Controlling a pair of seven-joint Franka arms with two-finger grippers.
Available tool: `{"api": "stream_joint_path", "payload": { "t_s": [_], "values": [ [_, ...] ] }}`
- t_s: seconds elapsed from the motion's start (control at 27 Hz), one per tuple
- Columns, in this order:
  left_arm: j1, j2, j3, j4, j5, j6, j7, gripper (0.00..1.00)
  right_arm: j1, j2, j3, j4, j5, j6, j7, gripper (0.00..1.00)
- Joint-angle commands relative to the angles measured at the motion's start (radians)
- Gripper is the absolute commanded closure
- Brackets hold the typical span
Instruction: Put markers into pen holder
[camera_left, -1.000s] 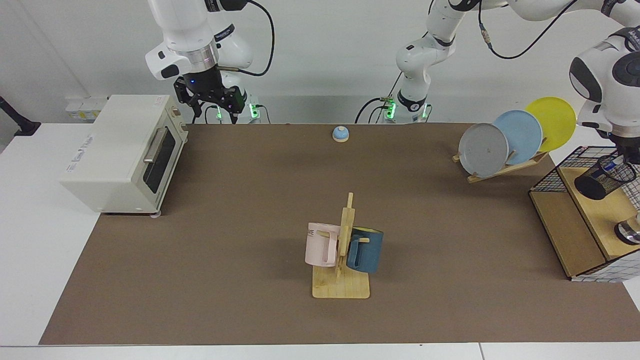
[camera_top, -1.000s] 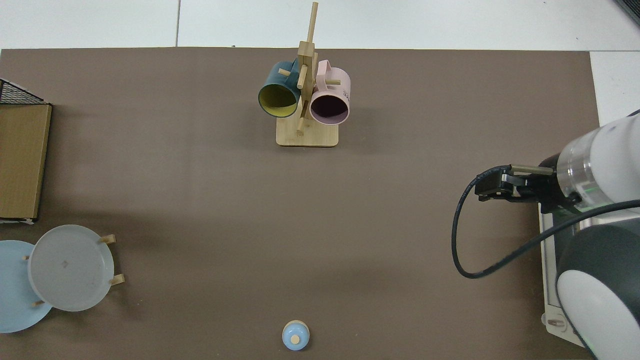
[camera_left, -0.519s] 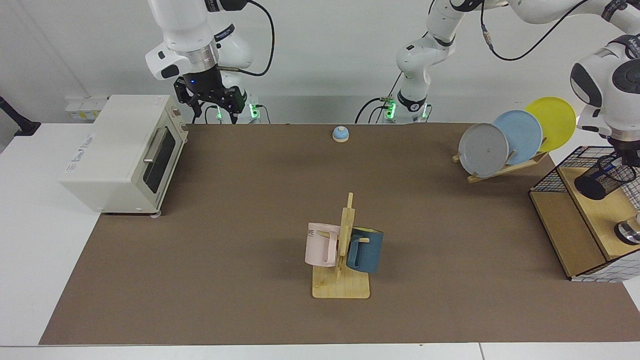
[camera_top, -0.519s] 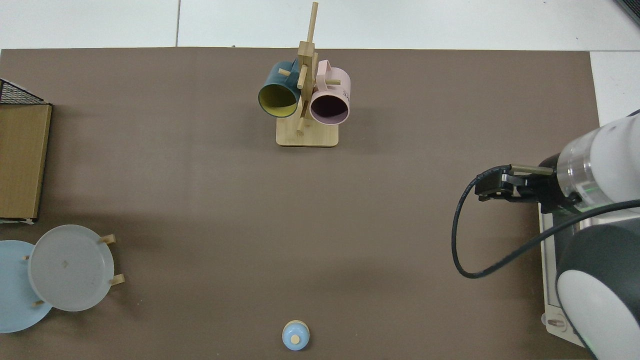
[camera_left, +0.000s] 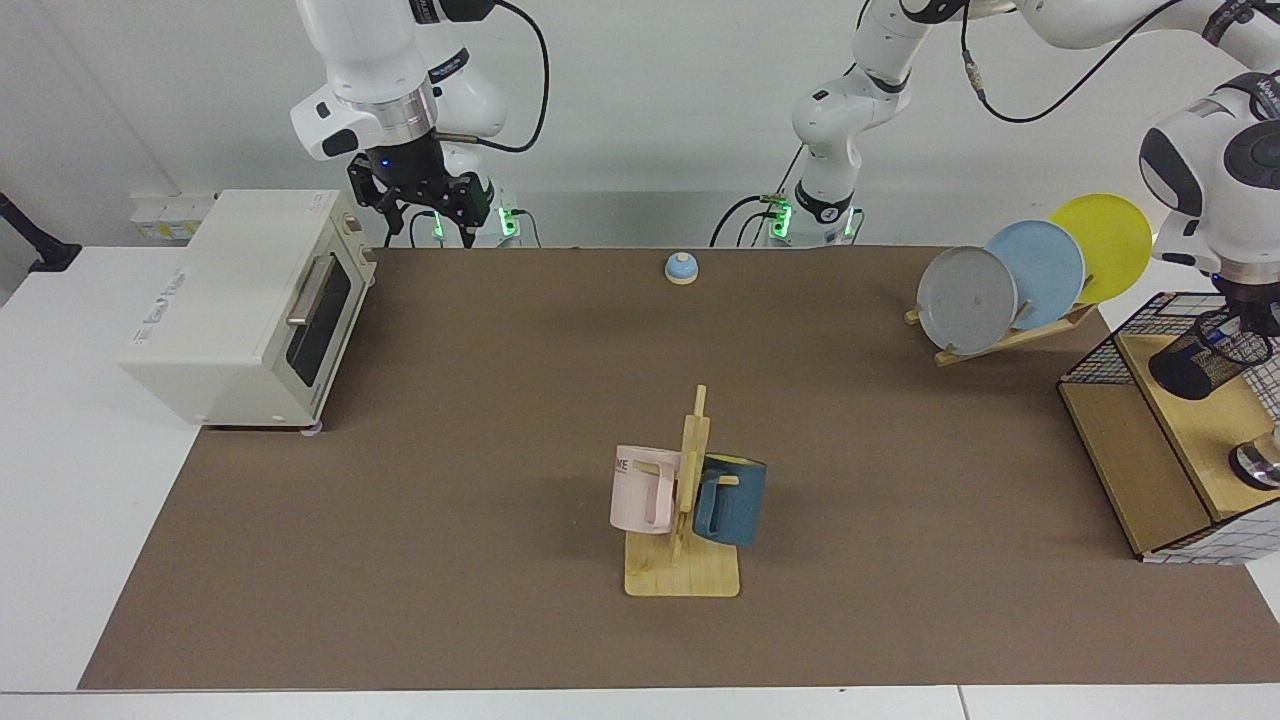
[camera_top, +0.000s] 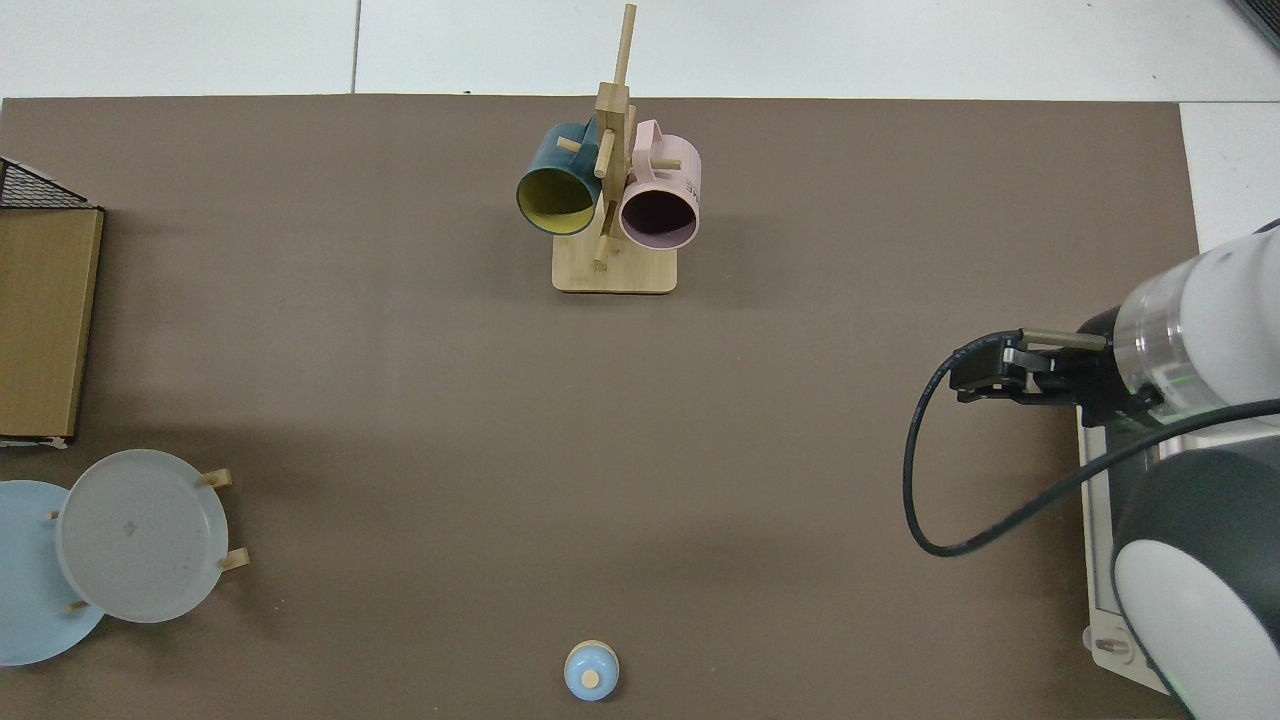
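Left gripper (camera_left: 1250, 318) sits over the tilted pen holder (camera_left: 1208, 357) on the wooden shelf (camera_left: 1200, 430), its grip hidden; right gripper (camera_left: 425, 205), fingers spread, waits beside the toaster oven (camera_left: 240, 305); a marker (camera_left: 1222, 322) seems inside.

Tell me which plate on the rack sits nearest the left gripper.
The yellow plate, at the end of the rack beside the wire basket. The blue plate and grey plate stand farther from the left gripper.

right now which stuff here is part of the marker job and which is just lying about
Part of the job:
- pen holder, on the wooden shelf
- marker, in the holder
- left gripper, above the holder

Just lying about:
- toaster oven
- mug rack with two mugs
- plate rack
- bell
- right gripper, waiting
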Motion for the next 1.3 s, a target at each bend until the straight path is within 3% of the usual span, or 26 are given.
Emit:
{"api": "stream_joint_path", "payload": {
  "t_s": [0.0,0.07,0.15,0.44,0.78,1.07,1.26],
  "values": [
    [0.005,-0.015,0.027,-0.018,-0.05,0.042,0.021,0.32,-0.024,-0.009,0.013,-0.009,0.015,-0.001,-0.021,0.0],
    [-0.001,-0.012,0.039,-0.015,-0.05,0.051,0.023,0.19,-0.024,-0.007,0.013,-0.009,0.015,-0.001,-0.021,0.0],
    [-0.001,-0.009,0.041,-0.011,-0.049,0.06,0.024,0.13,-0.024,-0.007,0.013,-0.009,0.015,-0.001,-0.021,0.0],
    [-0.012,-0.004,0.044,0.031,-0.052,0.062,0.024,0.0,-0.024,-0.009,0.013,-0.009,0.015,-0.001,-0.021,0.0],
    [-0.116,-0.055,0.09,0.077,-0.072,-0.024,0.021,0.0,-0.024,-0.009,0.013,-0.009,0.015,-0.001,-0.021,0.0],
    [-0.28,-0.185,0.221,0.075,-0.268,-0.15,0.003,0.0,-0.024,-0.009,0.013,-0.009,0.015,-0.001,-0.021,0.0],
    [-0.34,-0.22,0.28,0.074,-0.368,-0.248,-0.081,0.0,-0.024,-0.009,0.013,-0.009,0.015,-0.001,-0.021,0.0]
  ]
}}
